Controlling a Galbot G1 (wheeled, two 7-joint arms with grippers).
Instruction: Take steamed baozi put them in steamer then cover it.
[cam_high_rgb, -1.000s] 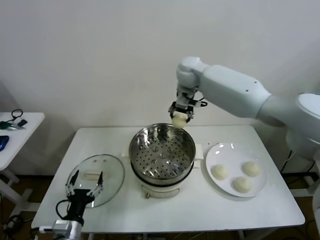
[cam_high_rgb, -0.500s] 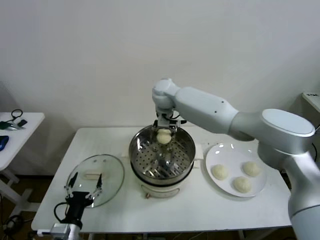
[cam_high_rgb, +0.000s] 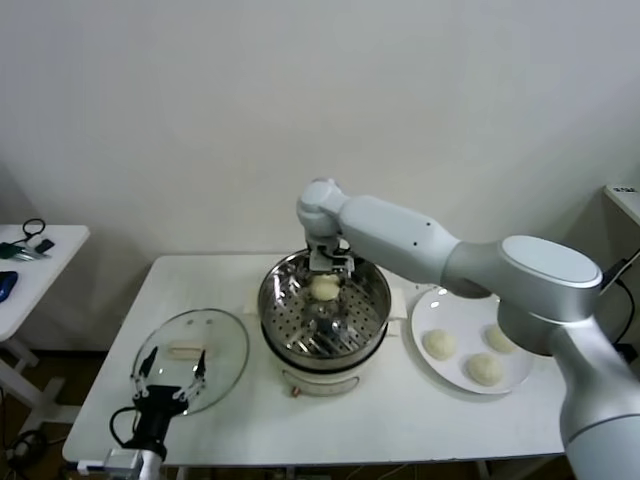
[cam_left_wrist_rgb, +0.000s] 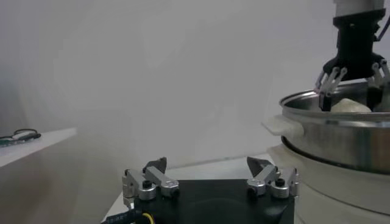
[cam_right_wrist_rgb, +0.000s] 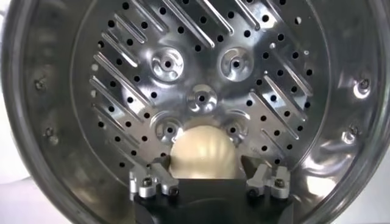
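Note:
The steamer (cam_high_rgb: 325, 325) stands mid-table, a shiny pot with a perforated tray (cam_right_wrist_rgb: 201, 79). My right gripper (cam_high_rgb: 328, 268) reaches down into it and is open. One cream baozi (cam_high_rgb: 325, 288) sits on the tray between its fingers (cam_right_wrist_rgb: 159, 176), with a small gap on one side; it also shows in the right wrist view (cam_right_wrist_rgb: 203, 149) and over the pot's rim in the left wrist view (cam_left_wrist_rgb: 348, 105). Three more baozi (cam_high_rgb: 438, 344) lie on the white plate (cam_high_rgb: 452, 298) to the right. My left gripper (cam_high_rgb: 168, 385) hangs open and empty at the front left.
The round glass lid (cam_high_rgb: 205, 340) with a cream handle lies flat left of the steamer, just beyond my left gripper. A small side table (cam_high_rgb: 35, 255) with dark items stands far left. A white wall is close behind the table.
My right gripper carried the baozi from above the steamer's far rim leftward and down into the pot. Its fingers have parted and the bun now rests on the tray. The left arm stayed parked.

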